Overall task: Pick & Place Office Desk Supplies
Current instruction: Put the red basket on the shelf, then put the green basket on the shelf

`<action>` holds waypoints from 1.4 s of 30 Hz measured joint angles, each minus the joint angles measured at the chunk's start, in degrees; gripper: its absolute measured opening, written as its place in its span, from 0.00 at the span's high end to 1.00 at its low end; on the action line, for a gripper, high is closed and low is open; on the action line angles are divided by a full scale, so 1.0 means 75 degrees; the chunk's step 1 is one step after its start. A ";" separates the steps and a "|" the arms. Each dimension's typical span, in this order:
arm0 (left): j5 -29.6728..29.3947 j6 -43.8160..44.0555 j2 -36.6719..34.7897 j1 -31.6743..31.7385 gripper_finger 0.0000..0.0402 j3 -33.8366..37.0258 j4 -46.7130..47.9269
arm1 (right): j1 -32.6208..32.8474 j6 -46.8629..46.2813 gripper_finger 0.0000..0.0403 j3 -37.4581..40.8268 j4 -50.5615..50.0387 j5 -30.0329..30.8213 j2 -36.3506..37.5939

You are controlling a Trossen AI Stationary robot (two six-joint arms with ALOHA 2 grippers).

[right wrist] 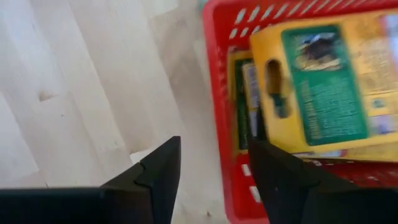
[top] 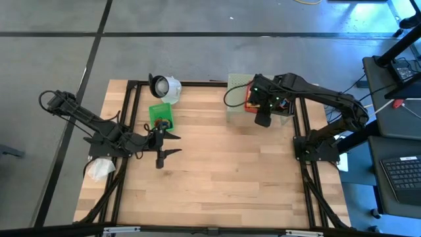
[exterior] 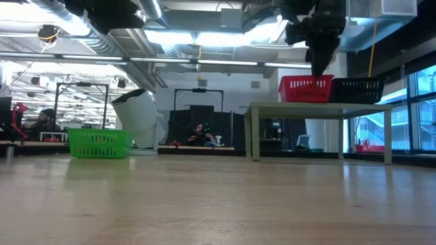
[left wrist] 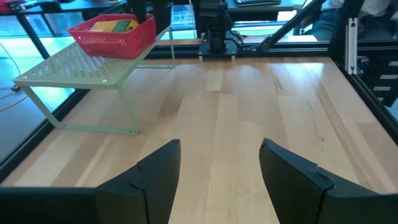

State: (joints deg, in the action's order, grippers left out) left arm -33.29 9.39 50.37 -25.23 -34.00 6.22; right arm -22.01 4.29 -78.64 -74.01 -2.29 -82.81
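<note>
Yellow-and-green crayon boxes (right wrist: 323,87) lie stacked in a red basket (right wrist: 217,74) that stands on the pale green perforated shelf (top: 237,99) at the table's far right. My right gripper (right wrist: 214,146) hovers open above the basket's edge, level with its rim area in the low view (exterior: 320,64), holding nothing. My left gripper (top: 176,143) is open near the table's left side, just near of a green basket (top: 160,115), fingers pointing right. From the left wrist view the crayon boxes (left wrist: 115,25) show inside the red basket. No rubber bands show.
A black basket (exterior: 357,90) stands beside the red one on the shelf. A white round object with a dark opening (top: 164,85) lies at the far edge behind the green basket. A white crumpled thing (top: 99,169) sits at the table's left edge. The wooden table's middle (top: 223,171) is bare.
</note>
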 joint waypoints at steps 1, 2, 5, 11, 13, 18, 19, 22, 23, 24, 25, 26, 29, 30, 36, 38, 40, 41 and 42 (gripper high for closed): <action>0.0003 0.0025 0.0000 0.0000 0.47 0.0000 0.0003 | 0.0001 0.0000 0.53 -0.0093 -0.0023 0.0080 0.0000; 0.0003 0.0050 0.0000 0.0000 0.47 0.0000 0.0003 | 0.0004 0.0000 0.53 -0.0195 -0.0037 0.0203 0.0000; 0.0014 0.0050 0.0000 0.0000 0.47 0.0000 0.0006 | -0.0002 -0.0134 0.53 -0.0583 -0.0079 0.0356 0.0001; 0.0119 0.0202 0.0000 0.0029 0.47 0.0000 0.0010 | 0.0143 -0.0589 0.53 -0.1202 -0.0115 0.0016 0.0003; 0.0177 0.0555 -0.0003 0.0146 0.47 0.0000 0.0118 | 0.0308 -0.0858 0.53 -0.1404 -0.0084 0.0039 0.0011; 0.0375 0.2013 -0.0003 0.0641 0.47 0.0000 0.1222 | 0.0976 -0.1317 0.56 -0.1925 0.0373 0.0336 0.0030; 0.0395 0.2271 -0.0001 0.0759 0.47 -0.0003 0.1515 | 0.1240 -0.1480 0.57 -0.2019 0.0433 0.0478 0.0048; 0.0461 0.2973 0.0092 0.1149 0.47 -0.0266 0.2783 | 0.2045 -0.2069 0.60 -0.2184 0.0632 0.0925 0.0110; 0.0523 0.3142 0.0154 0.1282 0.47 -0.0426 0.3205 | 0.2321 -0.2243 0.61 -0.2187 0.0626 0.1114 0.0121; 0.0632 0.3245 0.0243 0.1414 0.47 -0.0624 0.3578 | 0.2590 -0.2473 0.62 -0.2187 0.0614 0.1339 0.0130; 0.0727 0.3334 0.0322 0.1525 0.47 -0.0806 0.3974 | 0.2849 -0.2758 0.63 -0.2190 0.0612 0.1568 0.0131; 0.0803 0.3408 0.0397 0.1623 0.47 -0.0976 0.4360 | 0.3099 -0.3061 0.64 -0.2190 0.0582 0.1765 0.0131; 0.1109 0.3477 0.0776 0.1830 0.47 -0.1543 0.5157 | 0.3930 -0.3943 0.65 -0.2189 0.0552 0.2156 0.0127; 0.1190 0.3473 0.0930 0.1873 0.47 -0.1706 0.5520 | 0.4244 -0.4194 0.65 -0.2191 0.0547 0.2333 0.0099; 0.0981 0.3345 0.2518 0.2051 0.47 -0.2481 0.7723 | 0.5934 -0.5650 0.66 -0.2189 0.0432 0.3569 -0.0008; 0.0904 0.3169 0.3167 0.2143 0.47 -0.2589 0.8301 | 0.6488 -0.6041 0.66 -0.2190 0.0430 0.4069 -0.0094; 0.1044 0.2852 0.3721 0.2243 0.47 -0.2618 0.8368 | 0.7019 -0.6486 0.66 -0.2187 0.0369 0.4487 -0.0157; 0.1048 0.2712 0.3942 0.2267 0.47 -0.2628 0.8325 | 0.7245 -0.6671 0.66 -0.2188 0.0381 0.4671 -0.0209; 0.1032 0.2614 0.4122 0.2287 0.47 -0.2629 0.8274 | 0.7442 -0.6825 0.66 -0.2193 0.0382 0.4819 -0.0266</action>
State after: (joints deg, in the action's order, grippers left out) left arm -25.55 29.00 81.28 -8.08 -53.71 68.28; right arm 33.81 -46.89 -95.09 -71.14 33.85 -84.80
